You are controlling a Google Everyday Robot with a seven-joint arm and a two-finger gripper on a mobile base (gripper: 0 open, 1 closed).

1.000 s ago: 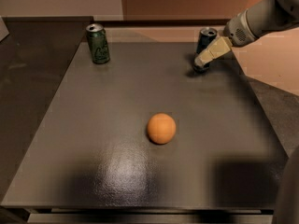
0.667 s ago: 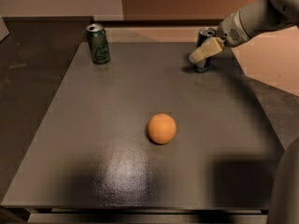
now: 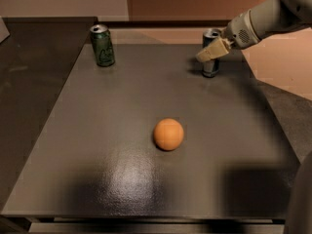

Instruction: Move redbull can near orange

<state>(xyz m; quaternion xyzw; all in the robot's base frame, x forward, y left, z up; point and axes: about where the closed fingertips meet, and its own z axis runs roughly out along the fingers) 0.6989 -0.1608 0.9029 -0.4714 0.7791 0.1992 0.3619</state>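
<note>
Silver-blue redbull can stands by the far right corner of the worktop, gripper at its top; whether it clasps, I cannot tell. Keep it upright, set beside the middle orange without nudging

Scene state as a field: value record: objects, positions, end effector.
redbull can: upright, far right of table, partly behind end effector
end effector: at the can's upper part, arm entering from right
orange: middle of table, well apart from redbull can
green can: upright, far left corner
task status: can not yet near orange
</note>
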